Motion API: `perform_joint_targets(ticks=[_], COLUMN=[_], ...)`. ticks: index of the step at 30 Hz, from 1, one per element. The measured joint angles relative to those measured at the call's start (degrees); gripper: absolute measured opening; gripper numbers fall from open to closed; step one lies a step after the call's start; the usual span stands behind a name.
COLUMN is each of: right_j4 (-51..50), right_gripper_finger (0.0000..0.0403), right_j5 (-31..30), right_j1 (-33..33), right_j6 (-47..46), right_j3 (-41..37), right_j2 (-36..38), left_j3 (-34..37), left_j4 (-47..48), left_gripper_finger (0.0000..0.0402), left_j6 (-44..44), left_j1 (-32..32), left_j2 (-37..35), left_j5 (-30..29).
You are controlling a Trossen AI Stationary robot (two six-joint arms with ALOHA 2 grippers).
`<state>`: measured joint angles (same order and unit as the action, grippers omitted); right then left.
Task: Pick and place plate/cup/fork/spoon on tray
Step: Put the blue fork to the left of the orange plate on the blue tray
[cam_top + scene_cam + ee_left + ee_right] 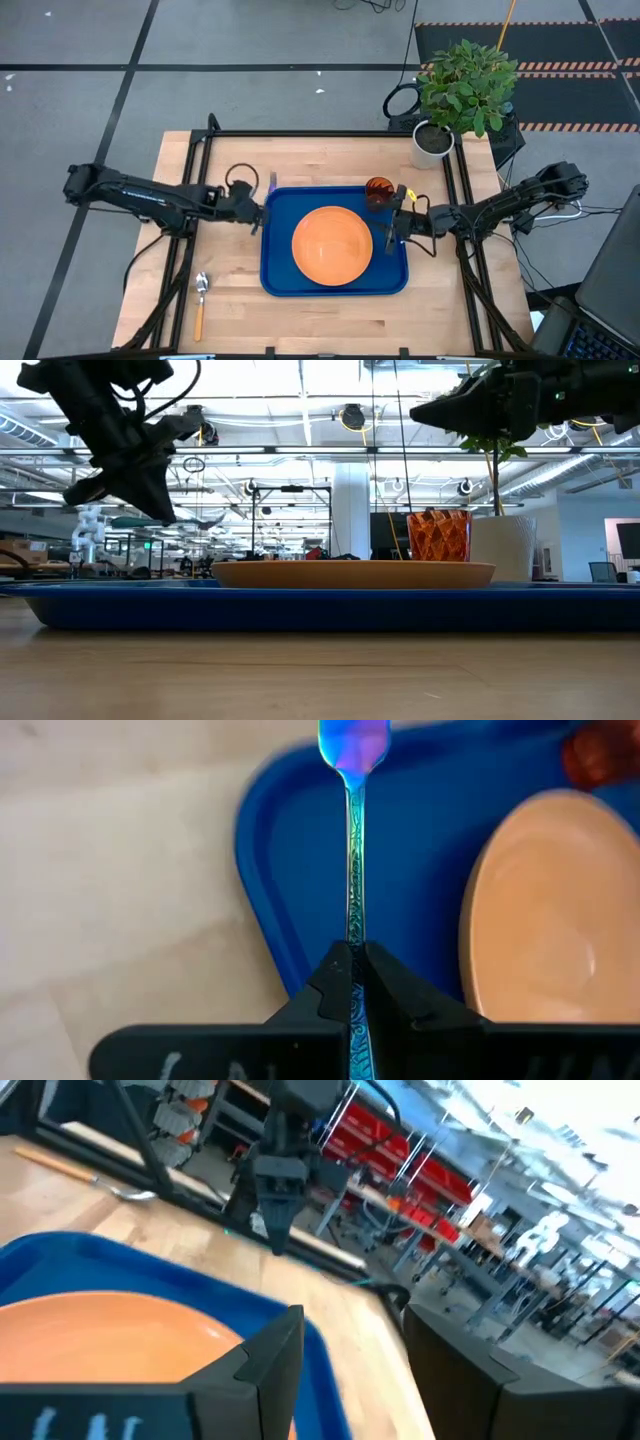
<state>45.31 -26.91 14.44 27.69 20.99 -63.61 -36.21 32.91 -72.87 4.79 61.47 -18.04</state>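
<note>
The blue tray (pixel 275 280) lies mid-table with the orange plate (pixel 332 245) flat on it. The dark orange-red cup (pixel 378 190) stands upright in the tray's far right corner. The spoon (pixel 200 298) lies on the wood at the near left. My left gripper (pixel 262 212) hangs at the tray's left rim, shut on the light-blue fork (pixel 352 840). My right gripper (pixel 394 226) stands open over the tray's right side, just near of the cup, with nothing between its fingers (pixel 262 1360). My left gripper pinches the fork's patterned handle (pixel 352 930) between its two fingers (pixel 325 988). The fork lies across the fingertips and sticks out on both sides. The fingers come slanting down from the table's left. The fork is lifted clear, its broad free end (pixel 352 745) over the tray's left rim.
A leafy plant in a white pot (pixel 433 142) stands at the table's far right corner, behind the cup. Black frame rails (pixel 330 134) run along the far edge and down both sides. Bare wood lies near of the tray and around the spoon.
</note>
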Motion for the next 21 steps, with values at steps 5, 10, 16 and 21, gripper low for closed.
perform_joint_targets(ticks=[5,10,16,21], right_j4=[-6.1,-9.1,-10.8,-11.9], right_gripper_finger=[0.0169,0.0169,0.0169,0.0169], right_j5=[0.0,0.0,0.0,0.0], right_j1=[0.3,2.2,5.0,5.9], right_j6=[-3.4,-4.7,-4.5,-3.6], right_j3=[0.0,0.0,0.0,0.0], right_j2=[0.0,0.0,0.0,0.1], left_j3=[-3.1,-7.3,-11.7,-13.2], left_j4=[0.1,0.0,0.6,1.6], left_gripper_finger=[0.001,0.001,0.001,0.001], left_j6=[-6.5,-11.1,-15.7,-21.5], left_j1=[5.2,8.9,11.6,13.5], left_j2=[7.5,14.6,22.0,26.9], left_j5=[-0.1,-1.7,-3.0,-3.0])
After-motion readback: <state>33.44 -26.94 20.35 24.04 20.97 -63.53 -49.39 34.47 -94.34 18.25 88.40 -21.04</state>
